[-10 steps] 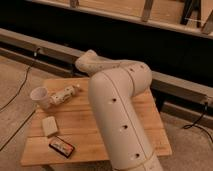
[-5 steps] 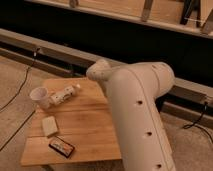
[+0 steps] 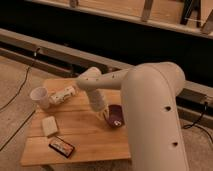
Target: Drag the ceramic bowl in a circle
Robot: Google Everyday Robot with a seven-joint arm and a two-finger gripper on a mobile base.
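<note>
**Arm swings aside, bowl comes into sight at the claw**

Camera view: half a second ago the arm's big white shell stood across the middle of the table and I could not see the bowl at all. Now the arm (image 3: 155,115) has shifted to the right and reaches leftward over the table (image 3: 85,132). The gripper (image 3: 103,112) is down at the right-centre of the top. The bowl (image 3: 117,117) shows just right of it, dark maroon, right of the table's centre.

The claw is clenched. It sits against the bowl's left rim, but I cannot tell whether it pinches the rim or only presses beside it.

The rest lies well apart on the left and looks unmoved: the cup (image 3: 39,96) at the far left, the bottle (image 3: 64,94) on its side beside it, a pale block (image 3: 49,125) nearer, and a dark packet (image 3: 62,146) at the near edge.

My reading is that the claw is at the bowl and the circle is under way or about to start. There is room toward the centre and on the right too, so the loop can use both sides.
</note>
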